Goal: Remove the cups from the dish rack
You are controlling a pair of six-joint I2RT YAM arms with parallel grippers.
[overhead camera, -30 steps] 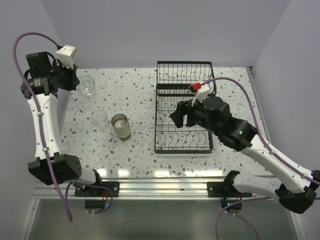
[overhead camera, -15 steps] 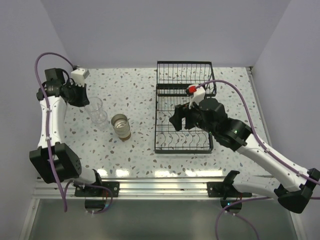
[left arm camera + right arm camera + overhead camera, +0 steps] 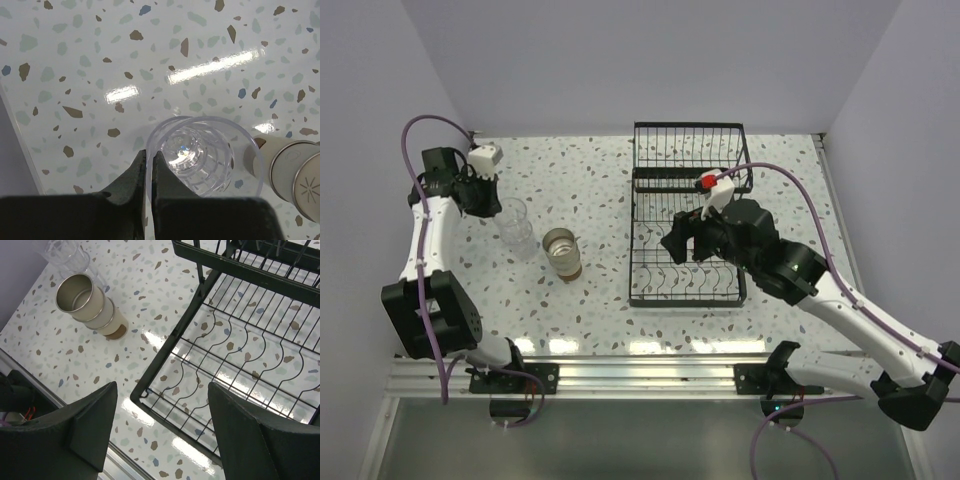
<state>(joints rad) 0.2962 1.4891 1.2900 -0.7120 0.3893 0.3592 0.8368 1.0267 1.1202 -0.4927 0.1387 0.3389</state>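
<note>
The black wire dish rack [image 3: 685, 215] holds no cups that I can see. My left gripper [image 3: 488, 198] is shut on the rim of a clear cup [image 3: 518, 228]; in the left wrist view its fingers [image 3: 149, 161] pinch the cup wall [image 3: 200, 155]. This cup looks nested in a second clear cup on the table. The brown cups [image 3: 561, 250] stand stacked just right of it, and also show in the left wrist view [image 3: 295, 175] and right wrist view [image 3: 90, 302]. My right gripper [image 3: 685, 240] is open and empty above the rack's near left part [image 3: 240, 355].
The rack's taller basket section [image 3: 688, 150] is at the far end. The side wall runs close along the left of the left arm. The metal rail [image 3: 640, 378] marks the table's near edge.
My left gripper carried the clear cup from the back left corner toward the near right and set it onto the other clear cup. The right arm barely shifted.
</note>
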